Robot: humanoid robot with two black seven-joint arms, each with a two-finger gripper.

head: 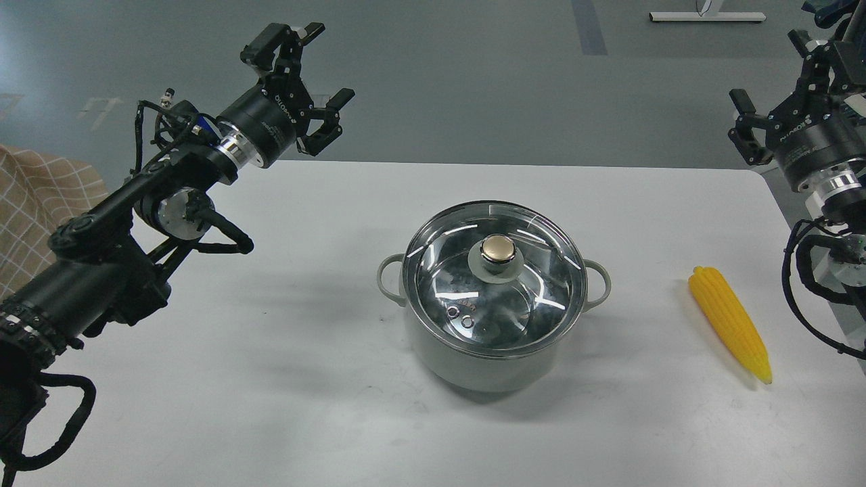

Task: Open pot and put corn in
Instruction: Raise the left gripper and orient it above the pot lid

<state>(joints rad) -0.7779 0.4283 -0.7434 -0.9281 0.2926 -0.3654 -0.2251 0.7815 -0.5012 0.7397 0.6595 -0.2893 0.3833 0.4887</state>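
Observation:
The pale grey-green pot (492,362) stands at the middle of the white table (270,406). Its glass lid (541,284) with a brass-coloured knob (498,249) sits on it, closing it. The yellow corn (729,323) lies on the table to the pot's right, its pointed end toward me. My left gripper (328,64) is open and empty, raised above the table's far left edge, well away from the pot. At the far right my right gripper (771,71) hangs open and empty, above and beyond the corn.
A checked beige cloth (40,203) lies off the table's left side. The table's right edge runs to the right of the corn. Grey floor lies beyond the far edge.

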